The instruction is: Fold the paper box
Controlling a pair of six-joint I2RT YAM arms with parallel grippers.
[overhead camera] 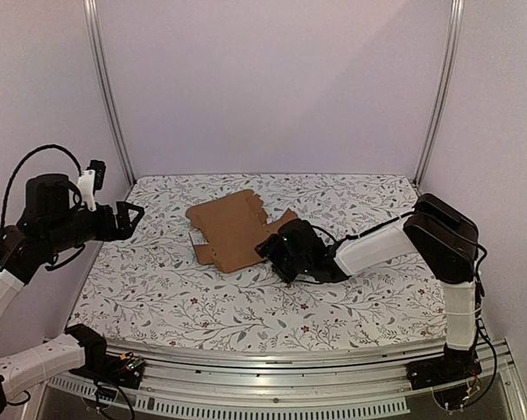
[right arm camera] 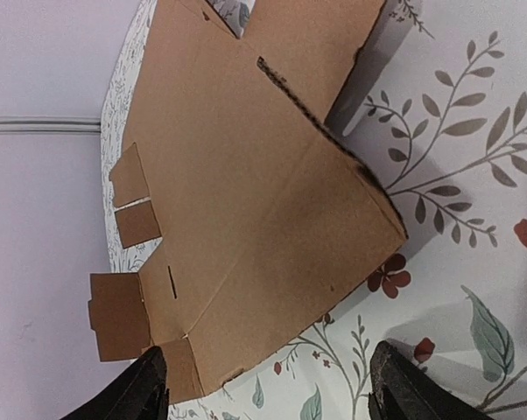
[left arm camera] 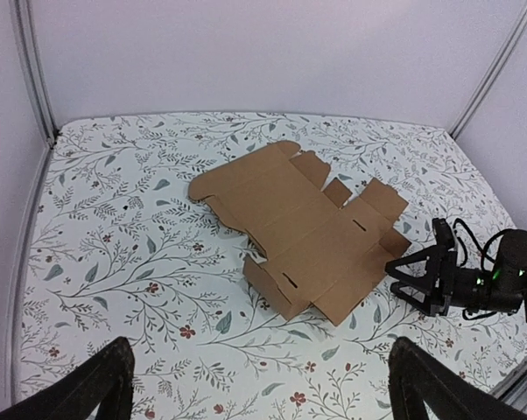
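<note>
Nearest us, the flowered surface (overhead camera: 246,306) carries the paper box (overhead camera: 233,229), a flat, unfolded brown sheet lying toward the back middle. Well left of the box and lifted high, there's the left pincer (overhead camera: 132,217). Low at the box's right edge, there's the right pincer (overhead camera: 268,249). From overhead we can't read either pair of jaws.

The left wrist view settles it. The left pincer (left arm camera: 262,350) has its jaws spread wide, with the box (left arm camera: 307,223) far beyond them. Right of the box, the right pincer (left arm camera: 404,276) points at the cardboard edge with its jaws apart. This view also shows a short near flap bent up.

Closest in, from the right wrist, the right pincer (right arm camera: 268,359) gapes, gripping nothing. The box (right arm camera: 246,175) has its near edge reaching just in between the tips, by the left-hand finger. Whether they touch, we cannot tell.
</note>
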